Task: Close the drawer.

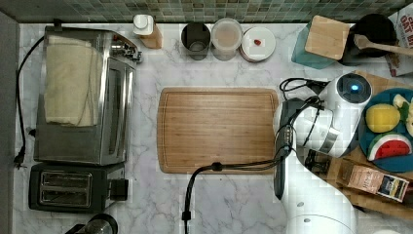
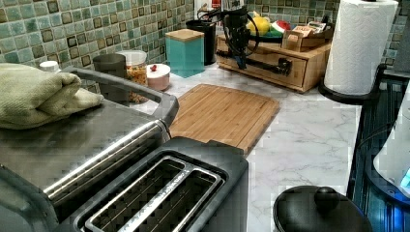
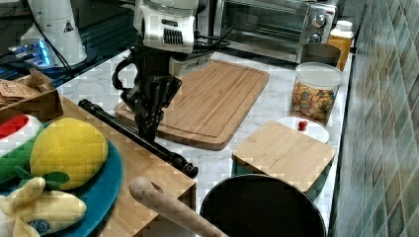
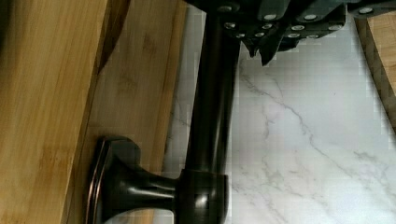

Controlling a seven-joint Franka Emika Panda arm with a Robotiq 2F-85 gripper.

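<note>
Gripper (image 3: 149, 129) at drawer (image 2: 270, 60) handle (image 3: 136, 136), fingers closed against the outer side of the bar; drawer sits in wooden box under fruit plate (image 3: 106, 185), front nearly flush; risk: off-centre push, fingers sliding off bar, shoving box across marble counter (image 1: 234, 195)

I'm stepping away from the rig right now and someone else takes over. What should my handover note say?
Gripper: down at the dark bar handle of the drawer, right against the bar; the fingers are closed, not clamping it.
Drawer: in the wooden box under the blue fruit plate, at the top view's right of the cutting board. In the left view its front looks nearly flush with the box; the wrist view shows a dark gap beside the front panel.
Done: arm is at the handle, drawer looks mostly in.
Left: check it is fully shut, push if not, then back the arm off.
</note>
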